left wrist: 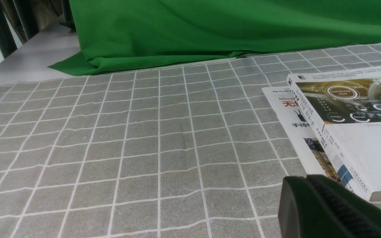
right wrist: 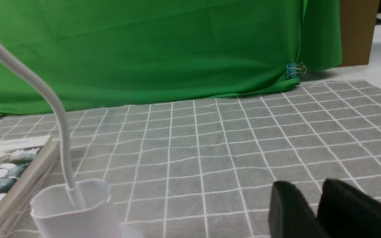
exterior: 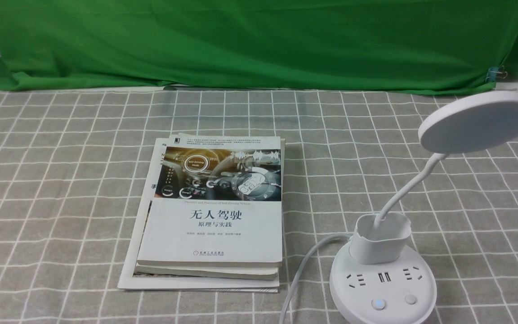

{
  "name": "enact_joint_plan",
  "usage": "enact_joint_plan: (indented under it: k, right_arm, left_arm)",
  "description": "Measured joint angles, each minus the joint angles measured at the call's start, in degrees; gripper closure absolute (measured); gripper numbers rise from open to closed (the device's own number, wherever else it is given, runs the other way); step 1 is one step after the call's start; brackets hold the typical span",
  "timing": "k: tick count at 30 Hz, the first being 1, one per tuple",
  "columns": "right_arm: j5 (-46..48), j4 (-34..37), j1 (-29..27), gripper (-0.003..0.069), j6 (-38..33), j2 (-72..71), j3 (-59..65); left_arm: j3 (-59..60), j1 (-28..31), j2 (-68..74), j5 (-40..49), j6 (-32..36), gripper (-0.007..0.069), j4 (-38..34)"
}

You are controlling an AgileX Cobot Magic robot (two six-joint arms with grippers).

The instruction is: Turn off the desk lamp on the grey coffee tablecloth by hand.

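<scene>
while the desk lamp [exterior: 382, 279] stands untouched at the right of the grey coffee tablecloth [exterior: 61, 180], the nearly closed right gripper [right wrist: 313, 211] moves beside it, so pressing a base button [exterior: 378, 303] comes next.

desk lamp [exterior: 382, 274]: smooth white plastic, slight sheen | grey coffee tablecloth [exterior: 61, 180]: matt woven fabric, faintly creased | books [exterior: 212, 216]: paper, glossy covers | green backdrop [exterior: 259, 40]: matt cloth, folds | left gripper [left wrist: 326, 211] pads: matt black, ribbed
</scene>
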Motion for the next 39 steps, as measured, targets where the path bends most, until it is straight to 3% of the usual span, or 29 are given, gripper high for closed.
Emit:
enact_joint_plan:
  k: [8,10,13,16,39]
  right_arm:
    - [11.3,0.0,0.0,0.0458,1.4,0.0,-0.1]
    - [11.7,0.0,0.0,0.0482,1.4,0.0,-0.1]
    - [11.8,0.0,0.0,0.0592,1.6,0.0,-0.1]
    - [11.8,0.0,0.0,0.0629,1.6,0.0,-0.1]
    - [11.8,0.0,0.0,0.0608,2.5,0.0,-0.1]
  left_arm:
    - [0.0,0.0,0.0,0.0,0.0,0.0624,0.0]
    - [0.0,0.0,0.0,0.0,0.0,0.0624,0.0]
    - [0.0,0.0,0.0,0.0,0.0,0.0624,0.0]
    - [0.0,0.0,0.0,0.0,0.0,0.0624,0.0]
    - [0.0,0.0,0.0,0.0,0.0,0.0624,0.0]
